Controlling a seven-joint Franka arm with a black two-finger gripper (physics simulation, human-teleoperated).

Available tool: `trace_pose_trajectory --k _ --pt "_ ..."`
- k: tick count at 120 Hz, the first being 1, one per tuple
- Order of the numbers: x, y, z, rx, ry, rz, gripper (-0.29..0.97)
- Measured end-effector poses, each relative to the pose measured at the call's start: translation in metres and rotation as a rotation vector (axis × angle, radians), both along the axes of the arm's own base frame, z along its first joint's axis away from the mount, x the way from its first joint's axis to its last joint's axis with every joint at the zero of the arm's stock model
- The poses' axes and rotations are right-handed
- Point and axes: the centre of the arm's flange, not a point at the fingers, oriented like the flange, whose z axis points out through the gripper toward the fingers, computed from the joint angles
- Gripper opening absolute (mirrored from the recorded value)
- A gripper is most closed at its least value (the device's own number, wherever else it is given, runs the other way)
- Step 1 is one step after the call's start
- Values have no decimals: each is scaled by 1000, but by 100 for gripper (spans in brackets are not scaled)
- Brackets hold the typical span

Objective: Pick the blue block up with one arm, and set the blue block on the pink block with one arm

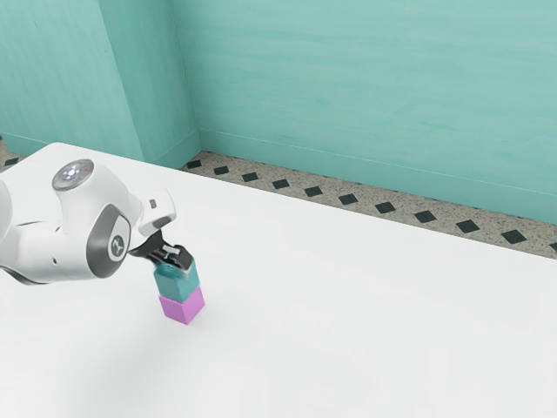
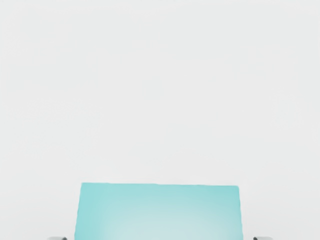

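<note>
Two blocks stand stacked, blue block resting on pink block at its 6 o'clock, gripper at its top, jaws clamped or loosened I cannot tell; placing looks nearly done, calling for release and a straight lift.

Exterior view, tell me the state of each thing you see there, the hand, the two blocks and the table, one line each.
Blue block: upright, stacked on the pink block, with the hand at its top.
Pink block: flat on the table, carrying the blue block.
Hand: low over the stack, at the blue block's top; grip unclear.
Table: white, holding the stack.
</note>
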Motion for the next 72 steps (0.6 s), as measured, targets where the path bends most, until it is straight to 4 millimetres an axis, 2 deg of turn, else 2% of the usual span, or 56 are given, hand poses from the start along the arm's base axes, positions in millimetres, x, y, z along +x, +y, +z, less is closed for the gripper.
trace_pose_trajectory --k 22,37,44,51,55,65,72 --pt "4 -1 5 7 -15 -20 60" --pt "28 -6 44 -26 -33 -51 64" --pt "45 -3 81 -64 -31 -73 65" --pt "75 -5 140 -99 -24 -121 66" --pt "85 -7 168 -113 -8 -142 66" --pt "95 -22 224 -114 52 -189 67" --pt "91 -31 246 -115 123 -202 67"
